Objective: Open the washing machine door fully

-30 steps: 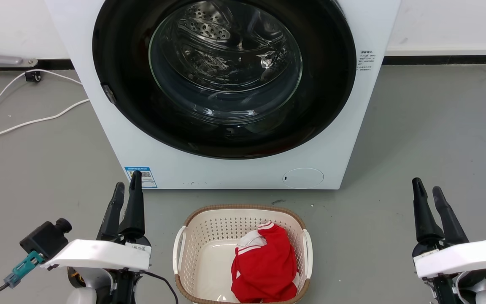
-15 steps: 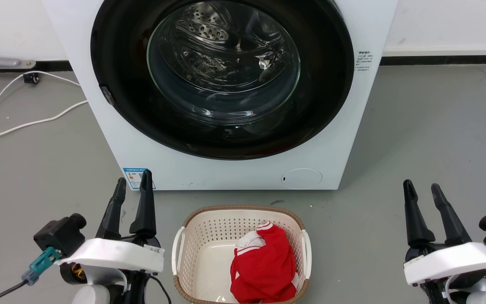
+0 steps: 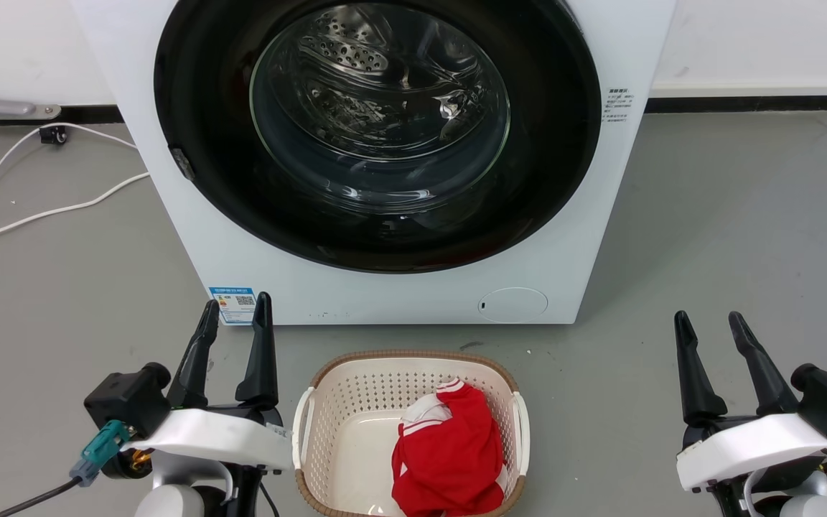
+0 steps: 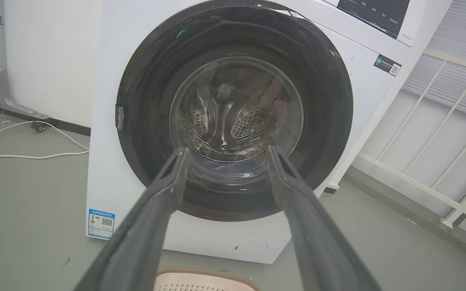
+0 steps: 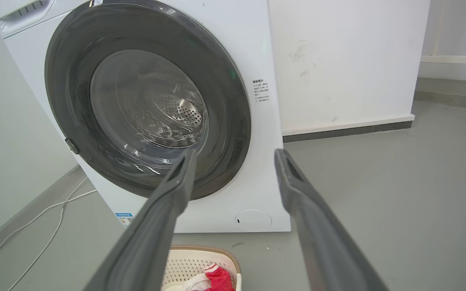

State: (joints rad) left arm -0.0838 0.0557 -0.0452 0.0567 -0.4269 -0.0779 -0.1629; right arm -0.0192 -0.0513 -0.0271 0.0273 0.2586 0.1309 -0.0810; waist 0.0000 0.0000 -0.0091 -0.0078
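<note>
Grey floor (image 3: 744, 230) meets a white wall, and the washing machine (image 3: 385, 301) stands against it, straight ahead of the robot. The washing machine door (image 3: 381, 129) sits shut, flush with the white front: a broad glossy black ring around a bulging clear glass bowl, with a small grey tab (image 3: 182, 163) on its left edge. Through the glass the perforated steel drum (image 3: 349, 47) shows, though reflections muddle what lies deeper in. The head view's upper edge cuts off the door's top, and the print on the small label (image 3: 618, 104) beside the door is too fine to read. Low at either side, the left gripper (image 3: 238, 301) and right gripper (image 3: 706, 316) hover clear of the machine, jaws spread wide and holding nothing. Between them a basket (image 3: 413, 353) holds a red garment (image 3: 449, 452).
</note>
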